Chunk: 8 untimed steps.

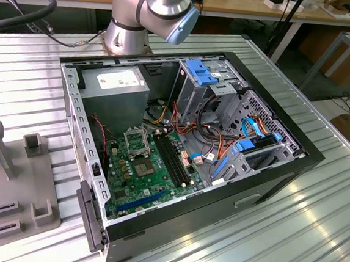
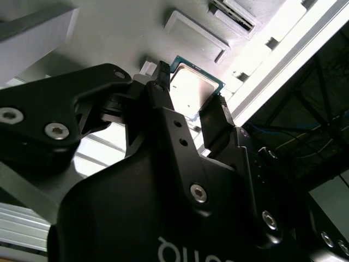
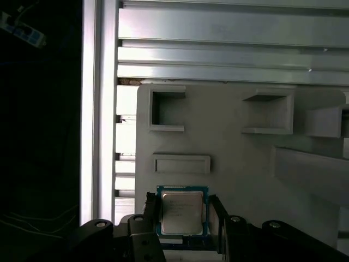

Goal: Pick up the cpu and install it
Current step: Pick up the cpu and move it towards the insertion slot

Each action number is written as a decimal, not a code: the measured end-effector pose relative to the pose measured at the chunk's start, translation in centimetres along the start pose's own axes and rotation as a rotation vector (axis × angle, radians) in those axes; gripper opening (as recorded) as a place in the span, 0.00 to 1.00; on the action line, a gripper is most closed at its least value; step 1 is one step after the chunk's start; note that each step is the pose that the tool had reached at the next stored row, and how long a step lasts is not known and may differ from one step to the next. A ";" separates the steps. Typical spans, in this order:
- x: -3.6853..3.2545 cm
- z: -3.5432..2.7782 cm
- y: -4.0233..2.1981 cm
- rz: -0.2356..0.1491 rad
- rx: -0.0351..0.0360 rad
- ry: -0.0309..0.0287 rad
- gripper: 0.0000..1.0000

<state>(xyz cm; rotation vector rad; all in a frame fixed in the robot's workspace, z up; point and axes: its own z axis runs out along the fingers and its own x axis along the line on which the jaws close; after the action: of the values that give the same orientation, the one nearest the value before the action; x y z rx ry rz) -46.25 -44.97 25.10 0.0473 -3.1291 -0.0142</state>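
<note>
While the cpu (image 3: 181, 212) is held above the grey fixture plate (image 3: 245, 164) | gripper (image 3: 181, 218) is closed on the cpu, fingers flanking it | pickup completed, socket (image 1: 136, 141) unfilled.

In the second wrist view, the black gripper (image 2: 191, 87) reaches over a pale grey fixture plate (image 2: 120, 33). Its 2 jaws stand apart, 1 on each side of the cpu (image 2: 193, 90), pressing on its edges. The cpu shows a bright silvery face with a greenish rim and is held between the jaws above the plate. Just beyond it sits a shallow rectangular raised frame (image 2: 196, 35). A ribbed aluminium table (image 2: 22, 229) runs under the gripper's body.
</note>
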 end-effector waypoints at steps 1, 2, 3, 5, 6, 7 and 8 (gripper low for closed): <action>0.00 -0.04 0.00 0.000 -0.0001 -0.0001 0.47; 0.00 -0.10 0.00 0.000 0.0000 0.0000 0.47; 0.01 -0.15 0.01 0.000 0.0000 0.0001 0.47; 0.01 -0.23 0.00 0.000 0.0000 0.0000 0.47; 0.01 -0.26 0.01 0.000 -0.0001 -0.0001 0.47; 0.01 -0.30 0.01 0.000 0.0000 -0.0001 0.47; 0.01 -0.33 0.01 0.000 0.0000 0.0000 0.47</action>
<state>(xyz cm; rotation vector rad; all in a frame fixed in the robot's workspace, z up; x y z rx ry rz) -46.26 -44.97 25.43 0.0473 -3.1291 -0.0142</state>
